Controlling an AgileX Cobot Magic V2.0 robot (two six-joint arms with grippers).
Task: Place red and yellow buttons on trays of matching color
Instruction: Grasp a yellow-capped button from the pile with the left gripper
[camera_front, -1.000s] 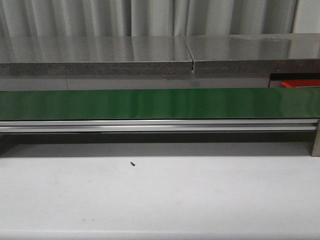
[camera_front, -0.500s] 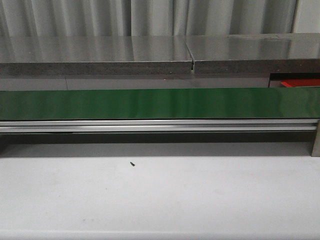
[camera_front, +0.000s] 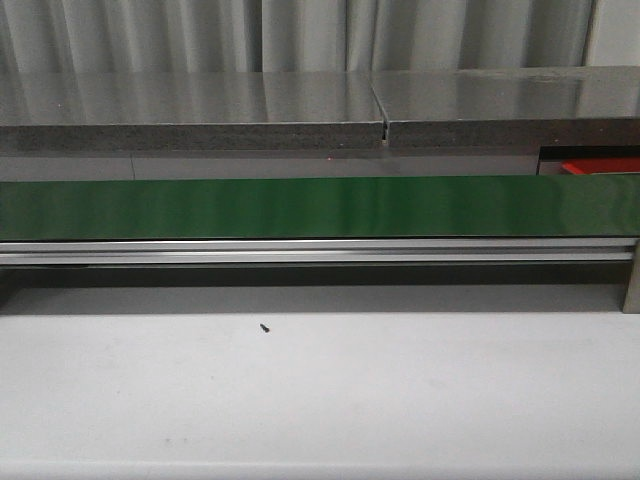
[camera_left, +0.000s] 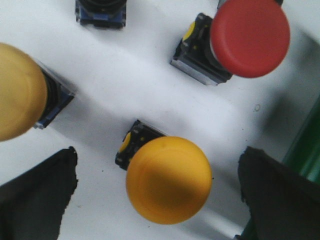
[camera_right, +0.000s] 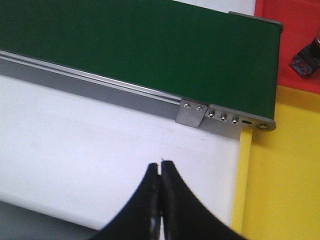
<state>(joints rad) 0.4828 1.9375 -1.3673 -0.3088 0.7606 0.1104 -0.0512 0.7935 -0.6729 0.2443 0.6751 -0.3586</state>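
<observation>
In the left wrist view a yellow button (camera_left: 168, 179) on a black base lies on the white table between the two dark fingers of my open left gripper (camera_left: 157, 192), touching neither. A red button (camera_left: 249, 37) and a second yellow button (camera_left: 17, 97) lie farther off. In the right wrist view my right gripper (camera_right: 160, 165) is shut on nothing above the white table, beside the yellow tray (camera_right: 280, 170). The red tray (camera_right: 287, 30) lies beyond it, with a dark button base (camera_right: 306, 60) on it. Neither arm shows in the front view.
A green conveyor belt (camera_front: 320, 206) with an aluminium rail (camera_front: 320, 252) crosses the front view; its end bracket (camera_right: 192, 112) is in the right wrist view. A small black screw (camera_front: 265, 327) lies on the white table. Another button's dark base (camera_left: 100, 12) sits at the edge of the left wrist view.
</observation>
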